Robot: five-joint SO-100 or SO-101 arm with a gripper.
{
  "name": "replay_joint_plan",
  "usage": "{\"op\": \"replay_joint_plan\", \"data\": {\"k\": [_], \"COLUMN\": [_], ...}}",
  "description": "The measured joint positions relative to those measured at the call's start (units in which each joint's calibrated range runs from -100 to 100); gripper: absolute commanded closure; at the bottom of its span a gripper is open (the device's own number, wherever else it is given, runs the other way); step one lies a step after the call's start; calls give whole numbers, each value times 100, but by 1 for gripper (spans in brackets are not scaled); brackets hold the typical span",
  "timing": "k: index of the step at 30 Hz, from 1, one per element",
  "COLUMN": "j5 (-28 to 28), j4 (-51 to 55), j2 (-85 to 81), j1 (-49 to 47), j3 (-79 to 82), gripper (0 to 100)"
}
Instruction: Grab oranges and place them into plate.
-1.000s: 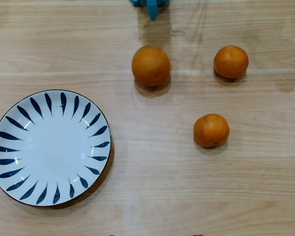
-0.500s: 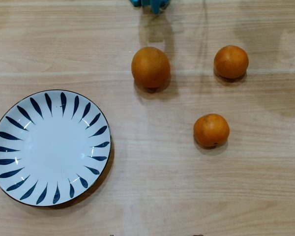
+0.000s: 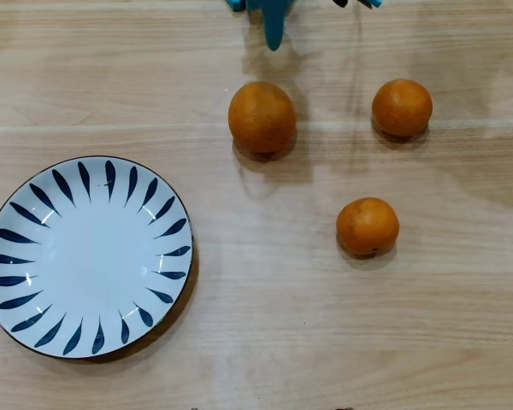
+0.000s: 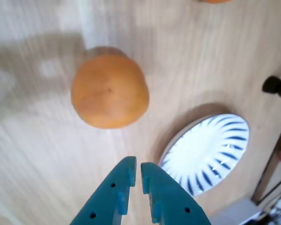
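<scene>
Gripper fingers nearly together, holding nothing, above bench. Big orange just ahead. Two small oranges apart. Plate empty.

We seem to be at home: a light wood-grain table, a painted dinner plate, and fresh oranges.
</scene>
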Motion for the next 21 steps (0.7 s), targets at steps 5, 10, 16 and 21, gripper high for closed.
{"op": "replay_joint_plan", "data": {"k": [5,10,16,21], "j5": [-1664,-3391,-3756,-3792], "j4": [0,0,0,0], "j2": [8,8,8,42], "j1": [0,-144,-152,-152], "j3": [-9,-9,0,0], "gripper": [97,97,97,76]}}
